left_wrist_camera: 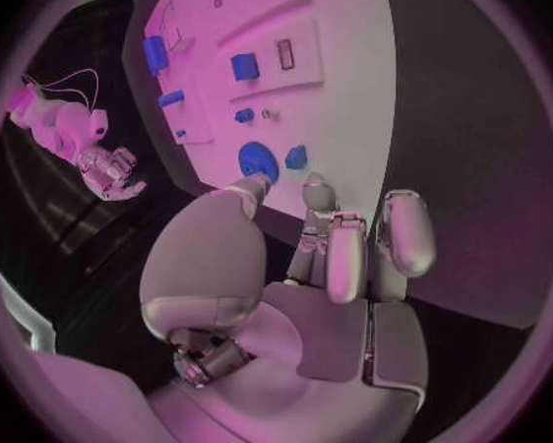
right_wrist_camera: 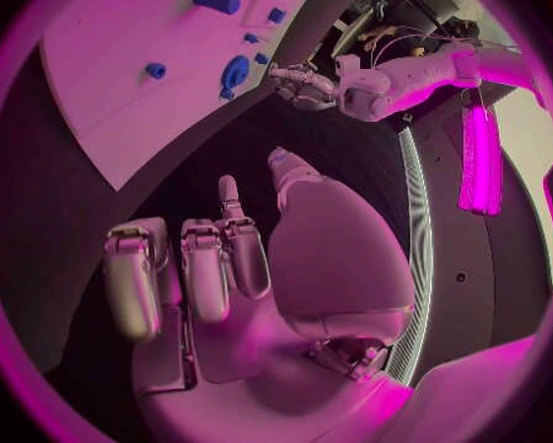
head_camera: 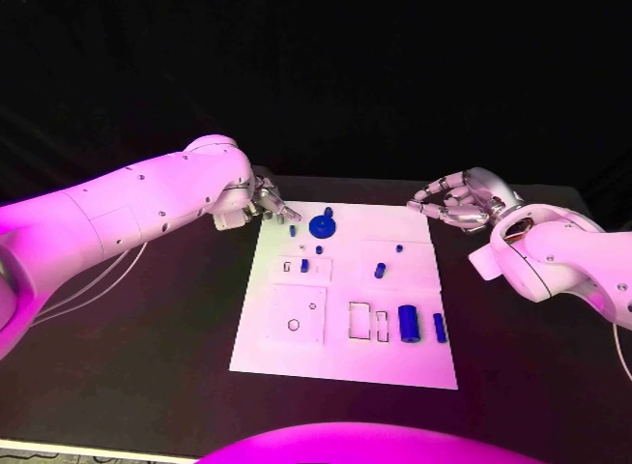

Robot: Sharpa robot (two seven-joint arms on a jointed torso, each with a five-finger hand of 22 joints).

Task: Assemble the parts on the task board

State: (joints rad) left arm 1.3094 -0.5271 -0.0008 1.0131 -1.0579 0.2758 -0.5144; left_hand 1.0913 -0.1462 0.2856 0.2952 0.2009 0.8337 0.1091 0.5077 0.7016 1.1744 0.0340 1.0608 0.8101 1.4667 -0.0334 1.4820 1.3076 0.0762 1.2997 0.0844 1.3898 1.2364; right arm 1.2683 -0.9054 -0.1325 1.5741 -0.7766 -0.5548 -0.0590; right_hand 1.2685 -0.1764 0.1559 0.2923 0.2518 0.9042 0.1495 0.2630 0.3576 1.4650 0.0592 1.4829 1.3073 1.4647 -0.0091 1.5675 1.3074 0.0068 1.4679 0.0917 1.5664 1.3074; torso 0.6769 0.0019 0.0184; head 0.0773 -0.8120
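The white task board (head_camera: 337,348) lies mid-table. On its far part sit a round blue disc (head_camera: 323,228) and several small blue pegs, one of them (head_camera: 381,270) near the middle. A thick blue cylinder (head_camera: 410,323) and a thin blue bar (head_camera: 439,327) lie at its near right, beside empty rectangular slots (head_camera: 359,321). My left hand (head_camera: 265,200) hovers at the board's far left corner, close to the disc (left_wrist_camera: 257,159), fingers (left_wrist_camera: 345,256) loosely bent and holding nothing. My right hand (head_camera: 460,201) hangs off the far right corner, fingers (right_wrist_camera: 206,271) curved and apart, with nothing in them.
Black tabletop (head_camera: 149,329) surrounds the board on every side. A thin cable (head_camera: 100,275) hangs below my left arm. In the right wrist view the left hand (right_wrist_camera: 304,87) shows across the board (right_wrist_camera: 129,108); the left wrist view shows the right hand (left_wrist_camera: 110,170).
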